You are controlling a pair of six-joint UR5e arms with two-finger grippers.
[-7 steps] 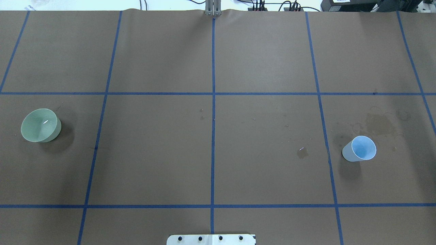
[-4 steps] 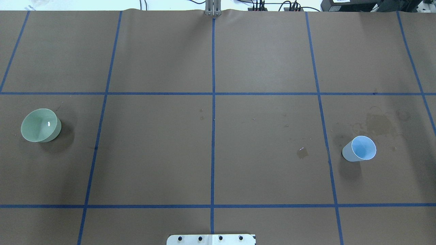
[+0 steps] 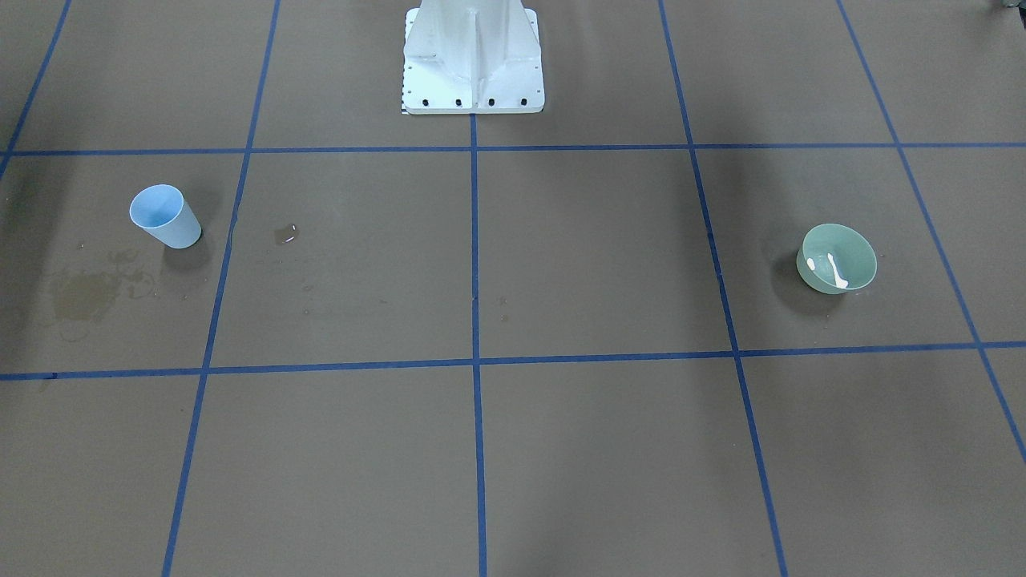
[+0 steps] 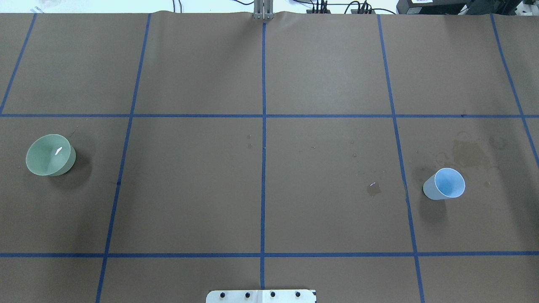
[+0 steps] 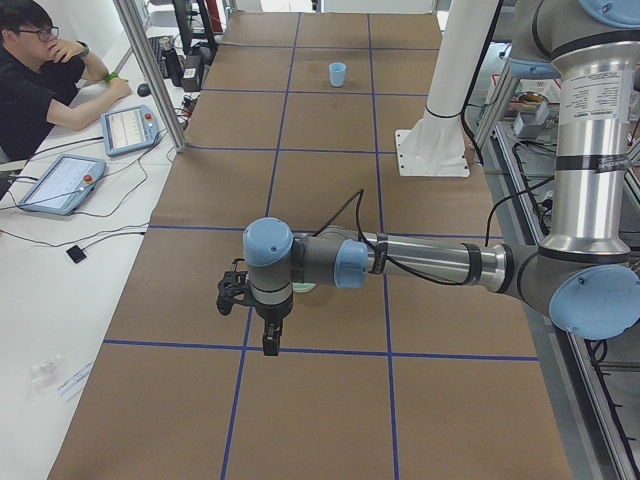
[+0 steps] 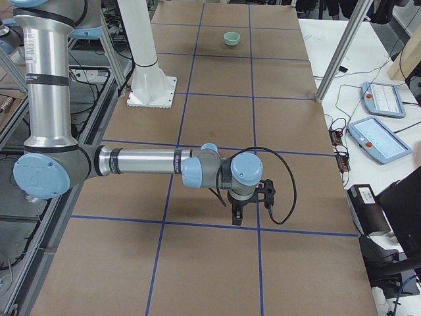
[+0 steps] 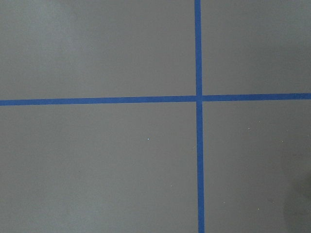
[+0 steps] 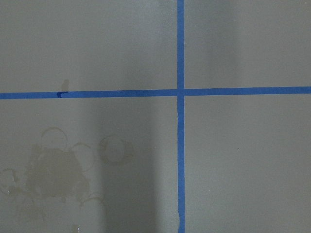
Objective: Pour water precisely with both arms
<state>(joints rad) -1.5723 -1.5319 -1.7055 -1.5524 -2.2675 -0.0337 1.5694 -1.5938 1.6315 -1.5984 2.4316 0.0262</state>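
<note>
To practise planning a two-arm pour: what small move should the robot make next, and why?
Probably bring the left gripper over the green bowl. The bowl holds white glints of water, the blue cup looks empty, both stand untouched, and the left wrist view shows only tape lines, so that gripper is not yet lined up.

The overhead camera looks forward and down from behind me at the table [image 4: 328, 71]; the front one faces me from the far edge. Both share the bowl [image 4: 38, 162] and cup [image 4: 433, 190]. The end cameras look along the table, each near my left arm [image 5: 430, 262] or my right arm [image 6: 141, 161]. My wrist cameras stare straight down, close; the right one shares the stain [image 8: 51, 172] with the overhead.
</note>
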